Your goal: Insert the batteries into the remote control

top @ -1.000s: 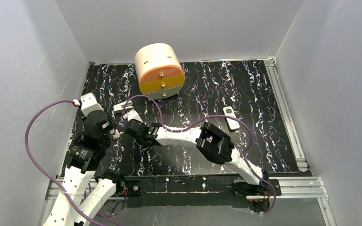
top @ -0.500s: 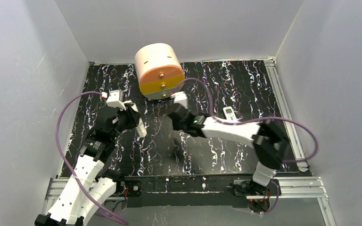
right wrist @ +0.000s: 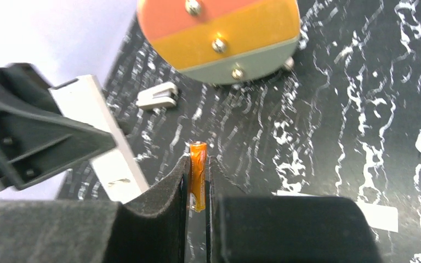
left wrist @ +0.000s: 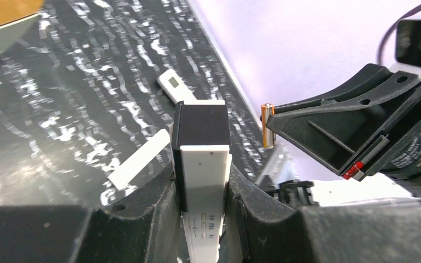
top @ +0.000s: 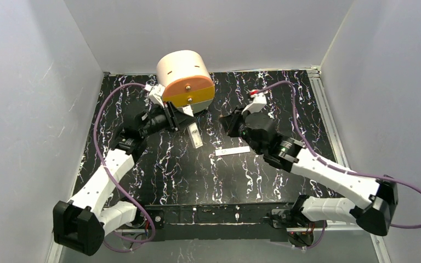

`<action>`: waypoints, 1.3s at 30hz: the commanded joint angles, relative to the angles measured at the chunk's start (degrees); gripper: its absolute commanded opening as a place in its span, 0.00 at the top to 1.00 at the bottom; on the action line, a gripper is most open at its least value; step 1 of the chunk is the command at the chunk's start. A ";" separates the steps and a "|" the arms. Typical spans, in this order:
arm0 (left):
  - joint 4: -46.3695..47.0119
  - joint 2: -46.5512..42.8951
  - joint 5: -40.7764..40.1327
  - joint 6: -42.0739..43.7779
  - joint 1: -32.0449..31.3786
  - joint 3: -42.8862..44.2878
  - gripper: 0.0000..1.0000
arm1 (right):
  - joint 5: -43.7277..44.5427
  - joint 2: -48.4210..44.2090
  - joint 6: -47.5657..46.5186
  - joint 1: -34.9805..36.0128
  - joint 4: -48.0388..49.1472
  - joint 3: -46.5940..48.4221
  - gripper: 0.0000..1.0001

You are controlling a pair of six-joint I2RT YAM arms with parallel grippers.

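My right gripper point(right wrist: 198, 164) is shut on one orange-brown battery point(right wrist: 198, 175), which stands upright between the pads, its top poking out. The left wrist view shows that battery point(left wrist: 267, 125) at the tip of the right gripper point(left wrist: 277, 127), in the air. A small white device with a little screen lies on the table beyond; in the top view my right arm hides it. My left gripper point(left wrist: 202, 181) is shut on the remote control, a long narrow white bar point(left wrist: 205, 186) with a black side. In the top view that bar point(top: 194, 134) sticks out near the drum, opposite the right gripper point(top: 227, 121).
A round drum point(top: 185, 82) with orange, yellow and grey drawer fronts stands at the back. A flat white strip point(top: 232, 151) lies mid-table between the arms. A small white-grey wedge piece point(right wrist: 158, 96) lies by the drum. Grey walls close in three sides.
Both arms have swung from the near left toward the back. The left carried the white bar up beside the drum and the right moved rightward. The flat strip now shows mid-table.
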 commanded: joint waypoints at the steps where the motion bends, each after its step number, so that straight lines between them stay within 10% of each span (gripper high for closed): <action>1: 11.59 1.96 10.64 -9.72 0.38 5.04 1.00 | -1.57 -5.19 -2.59 -0.04 7.00 0.77 0.83; 11: 26.47 9.05 15.21 -25.61 0.63 4.10 1.00 | -10.02 -4.49 -6.30 1.24 12.40 4.63 0.82; 39: 36.80 10.70 14.63 -41.27 1.25 -2.75 1.00 | 1.38 2.61 -17.91 10.62 16.75 5.28 0.82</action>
